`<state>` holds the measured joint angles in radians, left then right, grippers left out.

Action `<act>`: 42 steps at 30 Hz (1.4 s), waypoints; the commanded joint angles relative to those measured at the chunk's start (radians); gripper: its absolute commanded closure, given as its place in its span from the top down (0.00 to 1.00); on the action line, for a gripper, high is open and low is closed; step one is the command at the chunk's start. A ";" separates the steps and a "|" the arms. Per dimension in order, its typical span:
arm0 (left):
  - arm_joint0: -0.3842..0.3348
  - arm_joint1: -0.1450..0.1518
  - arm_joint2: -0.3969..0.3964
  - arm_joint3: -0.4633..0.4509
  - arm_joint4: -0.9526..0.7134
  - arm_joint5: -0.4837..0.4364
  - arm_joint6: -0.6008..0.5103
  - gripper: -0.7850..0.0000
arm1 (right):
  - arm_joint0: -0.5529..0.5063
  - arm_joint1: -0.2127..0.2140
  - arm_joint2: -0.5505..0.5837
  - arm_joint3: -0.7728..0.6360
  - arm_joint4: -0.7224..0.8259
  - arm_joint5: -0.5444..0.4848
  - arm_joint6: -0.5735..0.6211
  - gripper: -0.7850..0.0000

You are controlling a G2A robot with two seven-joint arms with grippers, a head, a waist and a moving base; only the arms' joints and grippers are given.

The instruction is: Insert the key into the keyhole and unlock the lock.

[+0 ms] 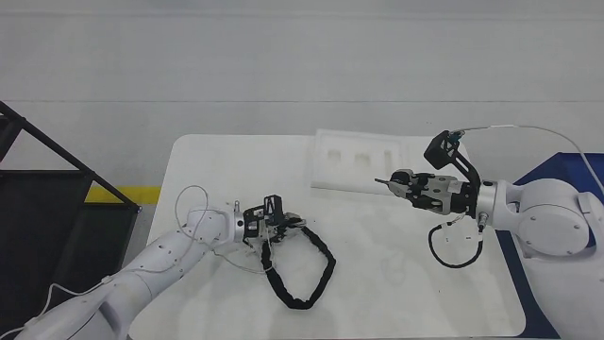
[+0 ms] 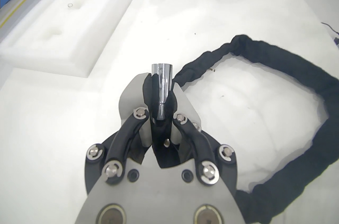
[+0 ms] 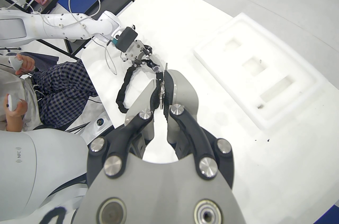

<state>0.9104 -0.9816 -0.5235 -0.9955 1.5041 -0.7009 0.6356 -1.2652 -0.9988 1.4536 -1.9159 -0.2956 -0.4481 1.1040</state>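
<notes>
- While the left gripper (image 1: pixel 272 224) pinches the lock (image 2: pixel 162 79) low over the table (image 1: pixel 396 283), its chrome end juts forward; the black chain (image 2: pixel 291 61) trails on the surface.
- Right gripper (image 1: pixel 401 181) is pressed together on the key (image 3: pixel 161 91), held aloft, well apart from the lock.
- Step judged: approach, insertion not begun. Next move calls for lining the blade up with the keyhole axis.

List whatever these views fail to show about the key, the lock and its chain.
Keyhole: in the left wrist view the lock cylinder, held by the left gripper, faces away; too small in the top view.
Teeth of the key: right wrist view, edge-on, too thin to make out where the blade juts past the pads of the right gripper.
Where the chain joins the lock cylinder: left wrist view, hidden behind the left gripper.
</notes>
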 commanded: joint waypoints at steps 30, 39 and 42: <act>-0.181 0.093 0.022 -0.341 -0.001 -0.069 0.414 0.00 | 0.004 0.019 -0.026 -0.080 0.363 0.104 0.115 0.00; -0.243 0.065 0.095 -0.250 0.040 0.022 0.506 0.00 | -0.009 0.020 -0.041 -0.047 0.399 0.108 0.067 0.00; -0.243 0.065 0.095 -0.250 0.040 0.022 0.506 0.00 | -0.009 0.020 -0.041 -0.047 0.399 0.108 0.067 0.00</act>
<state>0.6669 -0.9169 -0.4278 -1.2447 1.5445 -0.6783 1.1419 -1.2744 -0.9790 1.4128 -1.9625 0.1037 -0.3396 1.1708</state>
